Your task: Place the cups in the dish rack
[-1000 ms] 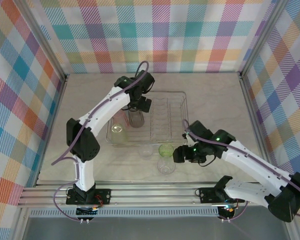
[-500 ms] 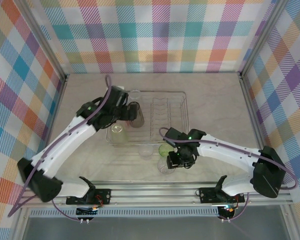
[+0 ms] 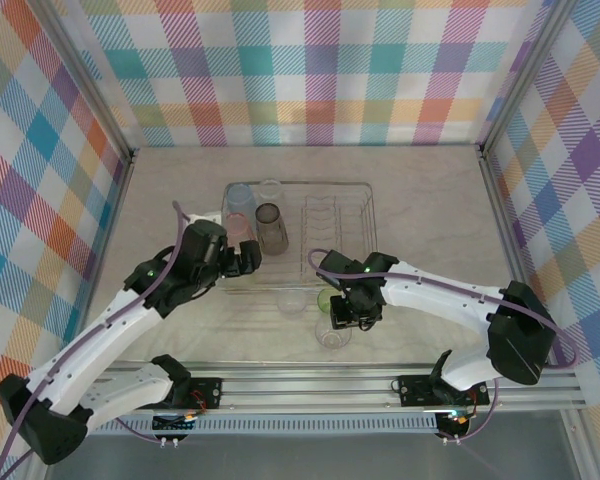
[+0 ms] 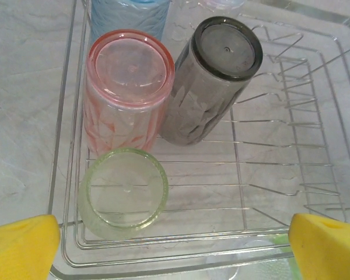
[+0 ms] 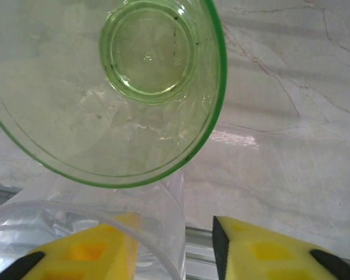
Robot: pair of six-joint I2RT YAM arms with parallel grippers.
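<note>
Stock as I read it from my desk. Item, the dish rack (image 3: 372, 228): it sits in the middle of the table (image 3: 430, 200) with five cups at its left end. A blue cup (image 4: 128, 14) and a clear cup (image 3: 270, 189) are by the far wall. The pink cup (image 4: 128, 87) and smoky grey cup (image 4: 213, 81) are base-up and lean side by side, presumably to drain. A yellow-green cup (image 4: 123, 189) is in the near corner. Item, the left gripper (image 4: 175, 249): jaws wide apart with nothing between them, hovering over that near corner, clear of the loaded cups. Item, loose stock just in front of the rack: a second clear cup (image 3: 292, 302), a green cup (image 5: 105, 87) mouth-up, and a third clear cup (image 3: 332, 335) close against the green one. Item, the right gripper (image 5: 178, 251): jaws narrowly apart, astride the third clear cup's wall. One pad (image 5: 99, 254) shows through the plastic and the other is outside with a sliver of gap, so I judge it not yet clamped. A rim pinch suits a cup crowded by its neighbour.
</note>
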